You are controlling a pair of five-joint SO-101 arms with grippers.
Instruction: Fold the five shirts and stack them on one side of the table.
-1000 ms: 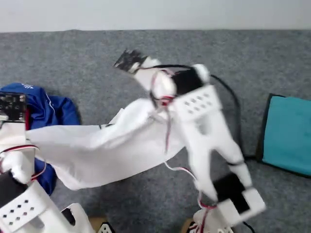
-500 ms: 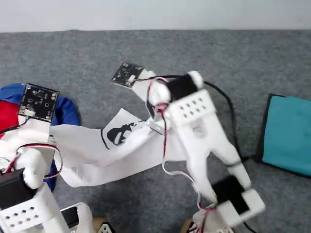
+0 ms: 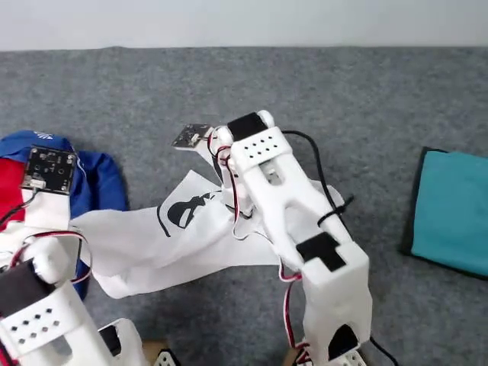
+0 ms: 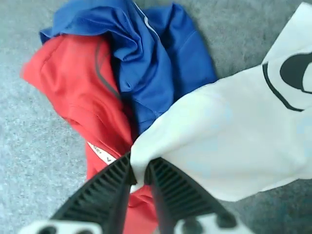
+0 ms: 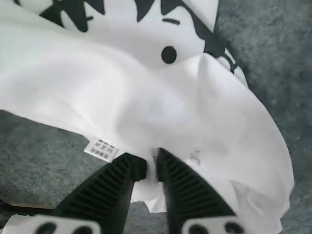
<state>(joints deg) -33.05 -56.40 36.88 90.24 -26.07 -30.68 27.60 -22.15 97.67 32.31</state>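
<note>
Table (image 3: 381, 91); left claw (image 4: 139, 165), right claw (image 5: 151, 163) clamp white shirt (image 3: 145, 244).

One white shirt (image 3: 152, 244): black printed figure, perhaps a face; blue shirt (image 4: 161, 58) with thin white piping; red shirt (image 4: 63, 83) with thin grey line and white strip; teal cloth (image 3: 451, 221), dark edge; table (image 3: 381, 91) mottled grey.

Left gripper (image 4: 140, 170): fingers pinched tight on an edge of the white shirt (image 4: 219, 136). Right gripper (image 5: 152, 169): fingers clamped on a fold of the same shirt. Right arm (image 3: 297, 221) stretched forward, wrist pitched down over its fingers.
</note>
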